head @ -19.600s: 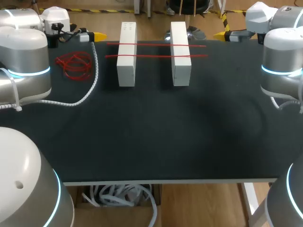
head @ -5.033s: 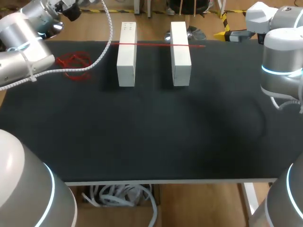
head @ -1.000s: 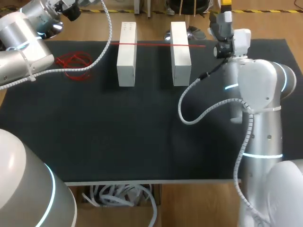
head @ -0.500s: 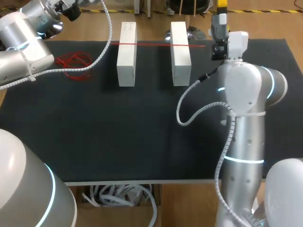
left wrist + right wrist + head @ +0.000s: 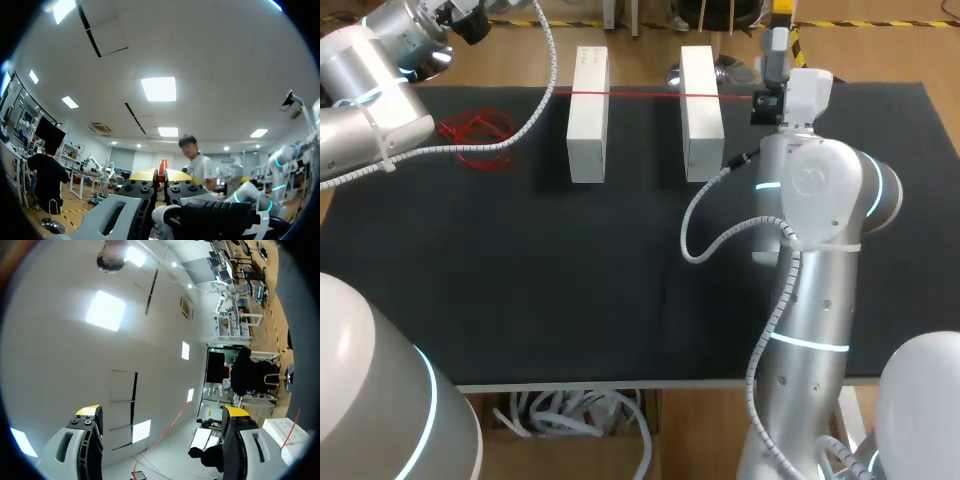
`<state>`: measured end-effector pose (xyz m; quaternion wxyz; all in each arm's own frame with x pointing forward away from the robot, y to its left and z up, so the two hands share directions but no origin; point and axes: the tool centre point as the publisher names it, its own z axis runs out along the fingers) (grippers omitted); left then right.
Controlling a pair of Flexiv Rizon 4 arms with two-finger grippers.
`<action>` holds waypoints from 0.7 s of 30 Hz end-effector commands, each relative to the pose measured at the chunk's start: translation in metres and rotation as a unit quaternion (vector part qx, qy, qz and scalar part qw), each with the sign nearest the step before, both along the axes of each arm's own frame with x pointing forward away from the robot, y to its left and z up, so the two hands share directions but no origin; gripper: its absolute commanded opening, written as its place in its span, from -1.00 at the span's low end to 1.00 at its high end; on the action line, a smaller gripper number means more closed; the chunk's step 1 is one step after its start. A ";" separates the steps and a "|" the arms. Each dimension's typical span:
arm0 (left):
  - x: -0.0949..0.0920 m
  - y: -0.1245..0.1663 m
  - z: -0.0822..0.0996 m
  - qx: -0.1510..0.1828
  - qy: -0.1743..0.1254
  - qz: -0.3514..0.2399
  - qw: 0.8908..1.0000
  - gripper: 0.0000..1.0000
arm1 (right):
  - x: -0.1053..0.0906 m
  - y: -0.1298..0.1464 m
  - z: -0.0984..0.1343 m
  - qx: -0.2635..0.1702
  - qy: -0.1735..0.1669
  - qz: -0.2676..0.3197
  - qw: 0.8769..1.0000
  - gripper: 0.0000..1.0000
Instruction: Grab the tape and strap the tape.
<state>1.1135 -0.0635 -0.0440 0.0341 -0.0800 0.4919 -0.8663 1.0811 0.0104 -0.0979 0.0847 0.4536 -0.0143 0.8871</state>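
One red strap lies across two white blocks at the table's far side. A tangle of spare red straps lies at the far left. My left arm rises past the far left corner, its gripper out of the head view. In the left wrist view that gripper points upward, shut on a red strap end. My right gripper is raised beyond the right block, by the strap's right end. In its own view it stands wide open, with a thin red strap ahead between the fingers, untouched.
The black mat covers the table from the blocks to the near edge. My right arm's elbow and its white cable hang over the mat's right half. A cable from my left arm droops near the left block.
My right arm has swung leftward, and its raised gripper has drifted slightly left toward the strap's right end. The left arm has risen, and one of the two straps is gone from the blocks.
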 end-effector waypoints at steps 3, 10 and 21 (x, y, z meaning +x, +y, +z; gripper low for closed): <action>-0.001 -0.001 0.000 0.000 0.000 0.002 1.000 -1.00 | -0.009 -0.001 0.008 0.165 0.189 -0.262 0.932 1.00; -0.001 -0.001 0.000 0.000 0.000 0.002 1.000 -1.00 | -0.009 -0.005 0.001 0.216 0.257 -0.287 0.897 1.00; -0.001 -0.001 0.000 0.000 0.000 0.002 1.000 -1.00 | -0.010 -0.003 0.007 0.278 0.327 -0.280 0.859 1.00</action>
